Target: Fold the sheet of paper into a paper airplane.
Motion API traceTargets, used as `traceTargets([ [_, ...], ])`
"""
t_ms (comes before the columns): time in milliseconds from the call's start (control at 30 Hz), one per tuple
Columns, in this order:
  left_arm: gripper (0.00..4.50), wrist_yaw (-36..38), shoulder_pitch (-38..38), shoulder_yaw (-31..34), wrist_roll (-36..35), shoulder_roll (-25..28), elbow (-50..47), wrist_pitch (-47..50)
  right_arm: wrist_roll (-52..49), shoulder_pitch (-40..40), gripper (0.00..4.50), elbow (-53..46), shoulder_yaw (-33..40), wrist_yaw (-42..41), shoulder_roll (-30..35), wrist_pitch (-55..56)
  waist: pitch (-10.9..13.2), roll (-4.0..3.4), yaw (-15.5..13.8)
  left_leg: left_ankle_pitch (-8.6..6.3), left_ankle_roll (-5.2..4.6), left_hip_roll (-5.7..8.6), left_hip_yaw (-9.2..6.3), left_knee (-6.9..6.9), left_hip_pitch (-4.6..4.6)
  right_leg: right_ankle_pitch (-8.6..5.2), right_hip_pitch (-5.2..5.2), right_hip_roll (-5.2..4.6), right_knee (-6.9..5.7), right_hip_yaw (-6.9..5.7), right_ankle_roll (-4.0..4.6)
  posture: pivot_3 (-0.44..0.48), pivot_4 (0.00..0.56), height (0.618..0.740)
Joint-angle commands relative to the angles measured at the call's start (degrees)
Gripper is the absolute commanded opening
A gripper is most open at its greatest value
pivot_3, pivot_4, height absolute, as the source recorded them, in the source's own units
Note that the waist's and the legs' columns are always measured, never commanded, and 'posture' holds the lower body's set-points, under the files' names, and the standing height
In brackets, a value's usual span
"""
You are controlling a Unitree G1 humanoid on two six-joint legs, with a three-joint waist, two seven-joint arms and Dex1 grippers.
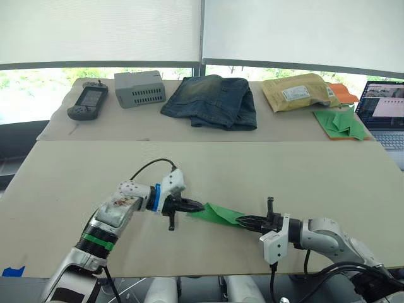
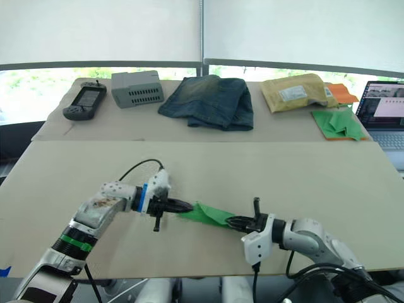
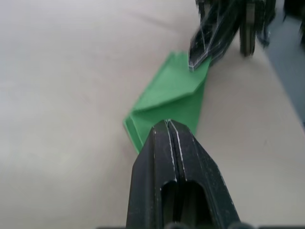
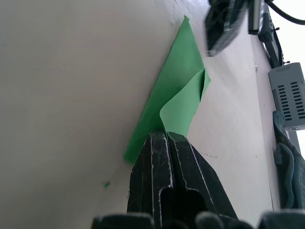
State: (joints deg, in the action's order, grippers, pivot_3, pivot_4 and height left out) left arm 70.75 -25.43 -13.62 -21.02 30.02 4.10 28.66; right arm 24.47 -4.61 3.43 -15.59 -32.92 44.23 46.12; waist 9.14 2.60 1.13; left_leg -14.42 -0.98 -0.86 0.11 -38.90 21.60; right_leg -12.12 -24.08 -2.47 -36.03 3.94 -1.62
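Observation:
The sheet of paper [image 1: 218,213] is a bright green folded wedge lying on the beige table [image 1: 265,170] near its front edge, between my two grippers. My right gripper [image 1: 243,220] is shut on the sheet's right end. In the right wrist view a curled flap of the paper [image 4: 183,107] rises into its closed fingers [image 4: 164,157]. My left gripper [image 1: 199,206] is shut, and its tips sit just over the sheet's left end [image 3: 171,93]. That end of the paper lies flat under them.
On the back table are a handheld device [image 1: 88,101], a grey box [image 1: 140,88], folded jeans [image 1: 211,101], a yellow padded envelope [image 1: 297,93] and a pile of green folded papers [image 1: 341,121] on orange paper. A laptop [image 1: 385,110] stands at the far right.

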Motion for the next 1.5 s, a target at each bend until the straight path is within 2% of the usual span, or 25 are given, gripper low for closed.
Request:
traceTargets([
  [33, 0.0, -0.2, -3.8, 4.8, -5.1, -1.8, -0.2, 2.0, 3.7, 0.4, 0.03, 3.4, -1.7, 0.3, 0.1, -1.3, -0.1, 0.25, -0.1, 0.0, 0.0, 0.01, -0.01, 0.0, -0.01, 0.0, 0.01, 0.0, 0.0, -0.01, 0.0, 0.0, 0.15, 0.728],
  [200, 0.0, 1.0, -4.7, 1.5, -3.4, -3.7, 0.1, 1.0, 3.5, 0.8, 0.03, 2.8, -2.1, 0.2, 0.6, -1.4, -0.2, 0.41, 0.1, 0.0, 0.0, 0.02, 0.03, 0.06, -0.2, 0.02, 0.18, -0.02, 0.04, 0.05, -0.03, 0.0, 0.15, 0.728],
  [333, 0.0, 0.7, -4.7, -4.0, 1.1, -5.6, 0.6, -2.4, 3.4, 1.8, 0.03, 2.1, -1.6, 0.5, 0.8, -2.4, -0.2, 0.43, -0.1, 0.0, 0.0, 0.03, 0.02, 0.07, -0.2, 0.03, 0.18, 0.0, 0.03, 0.04, -0.05, 0.0, 0.15, 0.728],
  [533, 0.0, -0.4, -4.2, -7.2, 5.9, -6.0, 3.9, -7.2, 2.1, 5.0, 0.03, -1.8, -0.2, 0.3, 1.9, -3.5, -0.2, 0.37, -0.3, 0.0, 0.0, 0.04, 0.02, 0.08, -0.17, 0.01, 0.12, -0.01, 0.03, 0.05, -0.01, 0.0, 0.15, 0.728],
  [1067, 0.0, -2.1, -4.9, -12.0, 14.7, -8.9, 11.5, -12.4, 2.0, 5.3, 0.03, -6.1, 1.3, 0.5, 3.6, -4.5, -0.3, 0.24, -0.9, 0.0, 0.0, 0.14, -0.03, 0.02, 0.06, 0.01, 0.07, -0.06, 0.11, 0.06, -0.06, 0.0, 0.15, 0.728],
  [1167, 0.0, -2.8, -5.4, -12.8, 16.3, -9.0, 11.6, -12.7, -2.2, 6.6, 0.03, -7.9, 2.1, -0.8, 4.2, -5.5, -0.3, 0.2, -1.1, 0.0, 0.0, 0.15, -0.04, -0.01, 0.05, 0.0, 0.11, -0.06, 0.11, 0.06, -0.05, 0.0, 0.15, 0.728],
  [1333, 0.0, -2.9, -5.6, -13.2, 16.7, -9.3, 10.9, -11.4, -7.5, 8.7, 1.62, -11.1, 3.9, -3.2, 6.8, -6.8, -0.4, 0.13, -1.3, 0.0, 0.0, 0.17, -0.04, -0.02, 0.06, -0.01, 0.14, -0.06, 0.14, 0.12, -0.09, 0.0, 0.15, 0.728],
  [1433, 0.0, -2.9, -5.6, -13.1, 16.9, -9.3, 11.0, -11.6, -18.3, 13.1, 2.62, -15.9, 7.0, -7.4, 10.3, -12.1, -0.4, 0.01, -1.6, 0.0, 0.0, 0.18, -0.05, -0.06, 0.08, -0.05, 0.15, -0.07, 0.12, 0.13, -0.05, 0.0, 0.15, 0.728],
  [1500, 0.0, -2.8, -5.6, -13.1, 16.9, -9.2, 11.1, -11.8, -21.9, 14.7, 2.62, -18.3, 8.7, -8.5, 11.2, -14.2, -0.4, 0.01, -1.5, 0.0, 0.0, 0.17, -0.05, -0.06, 0.11, -0.05, 0.15, -0.06, 0.14, 0.13, -0.07, 0.0, 0.15, 0.728],
])
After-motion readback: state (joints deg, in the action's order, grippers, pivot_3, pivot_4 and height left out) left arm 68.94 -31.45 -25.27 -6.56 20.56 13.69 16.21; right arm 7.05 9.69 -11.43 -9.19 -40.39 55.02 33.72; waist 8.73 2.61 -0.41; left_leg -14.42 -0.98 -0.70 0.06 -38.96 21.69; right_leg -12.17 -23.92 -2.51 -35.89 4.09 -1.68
